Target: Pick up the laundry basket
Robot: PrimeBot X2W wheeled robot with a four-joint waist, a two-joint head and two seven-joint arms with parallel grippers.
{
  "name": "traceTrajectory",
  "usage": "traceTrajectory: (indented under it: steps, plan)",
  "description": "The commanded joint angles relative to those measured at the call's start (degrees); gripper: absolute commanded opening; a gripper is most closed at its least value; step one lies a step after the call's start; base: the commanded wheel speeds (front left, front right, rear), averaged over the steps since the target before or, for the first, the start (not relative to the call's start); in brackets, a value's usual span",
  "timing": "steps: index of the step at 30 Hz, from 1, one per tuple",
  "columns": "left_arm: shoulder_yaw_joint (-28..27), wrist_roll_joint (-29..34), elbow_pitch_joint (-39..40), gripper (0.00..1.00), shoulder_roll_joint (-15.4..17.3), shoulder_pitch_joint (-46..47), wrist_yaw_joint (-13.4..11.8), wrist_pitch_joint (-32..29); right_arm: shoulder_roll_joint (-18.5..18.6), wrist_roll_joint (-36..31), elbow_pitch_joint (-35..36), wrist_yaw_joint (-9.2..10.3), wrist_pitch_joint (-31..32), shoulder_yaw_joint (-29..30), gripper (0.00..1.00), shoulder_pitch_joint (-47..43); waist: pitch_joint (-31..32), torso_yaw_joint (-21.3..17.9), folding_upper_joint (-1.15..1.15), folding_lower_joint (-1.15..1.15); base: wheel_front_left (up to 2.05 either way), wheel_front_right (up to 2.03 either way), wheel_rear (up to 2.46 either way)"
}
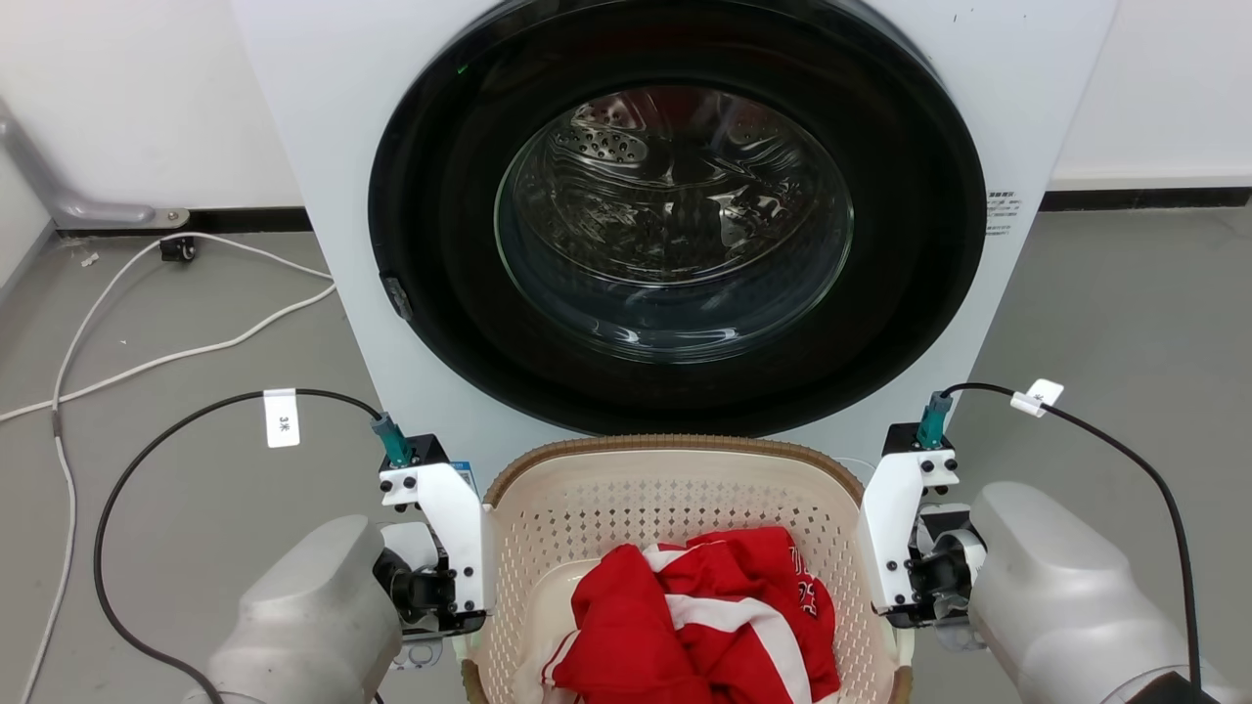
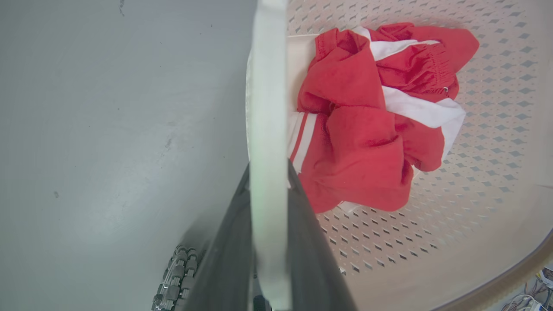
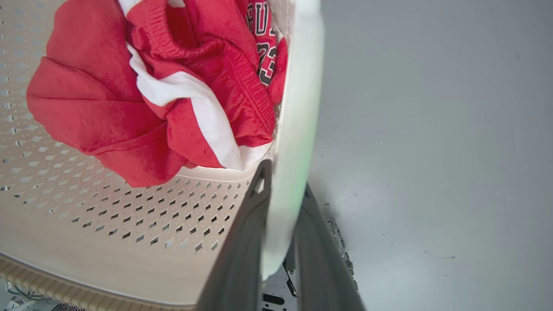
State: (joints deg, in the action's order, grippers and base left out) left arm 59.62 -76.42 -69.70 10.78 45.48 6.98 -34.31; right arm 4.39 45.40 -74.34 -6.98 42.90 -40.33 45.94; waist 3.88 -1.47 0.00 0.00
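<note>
The laundry basket (image 1: 675,489), cream and perforated with a brown woven-look rim, stands directly in front of me, between my two arms. Red and white clothes (image 1: 704,616) lie inside it. In the left wrist view my left gripper (image 2: 268,172) is shut on the basket's white side handle (image 2: 268,86), one dark finger on each side of it. The right wrist view shows my right gripper (image 3: 283,181) shut the same way on the opposite white handle (image 3: 298,86). From the head view, both wrists press against the basket's sides and the fingertips are hidden.
A white washing machine (image 1: 323,147) with a closed round glass door (image 1: 675,215) rises just behind the basket. White cables (image 1: 147,362) trail over the grey floor at the left. Bare grey floor (image 1: 1125,323) lies to the right of the machine.
</note>
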Motion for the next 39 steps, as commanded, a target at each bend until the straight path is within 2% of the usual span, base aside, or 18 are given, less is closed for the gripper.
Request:
traceTrajectory:
  steps: [1,39]
  plan:
    - [-0.1,-0.8,1.3,0.00,-2.7,0.2,0.9,0.4,-2.8,0.2,1.0,-0.92,-0.3,0.2,0.00,-0.1,-0.1,0.0,0.00,0.00,0.00,0.00,0.00]
    - [1.0,-1.5,0.9,0.00,-2.6,0.4,0.9,1.8,-2.7,-2.6,0.9,-0.93,-2.0,3.1,0.00,0.0,-2.0,0.3,0.00,0.00,0.00,0.00,0.00]
